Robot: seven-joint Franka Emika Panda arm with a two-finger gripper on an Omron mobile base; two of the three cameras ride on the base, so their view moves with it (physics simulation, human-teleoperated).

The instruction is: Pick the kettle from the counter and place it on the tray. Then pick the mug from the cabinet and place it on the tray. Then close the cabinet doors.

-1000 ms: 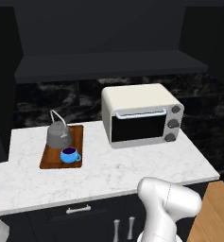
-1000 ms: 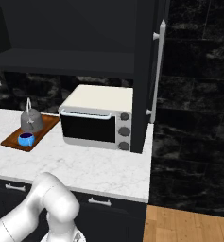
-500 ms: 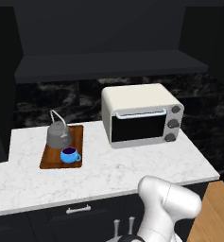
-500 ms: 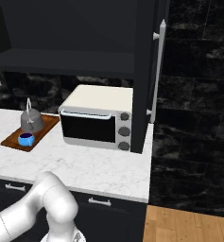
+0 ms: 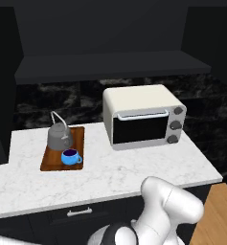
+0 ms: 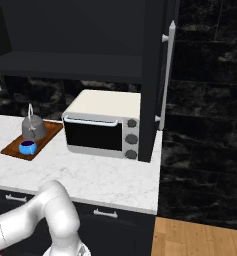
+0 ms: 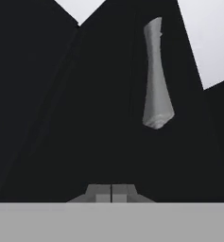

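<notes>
While the tool (image 7: 111,189), its tips pressed together and empty, faced a silver door handle (image 7: 156,75), a misaligned contact risked glancing off.

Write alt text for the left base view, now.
A dark grey kettle and a small blue mug sit on a brown wooden tray on a white marble counter. A white toaster oven stands to their right, under an open black cabinet. The robot's white arm rises at the bottom.
</notes>
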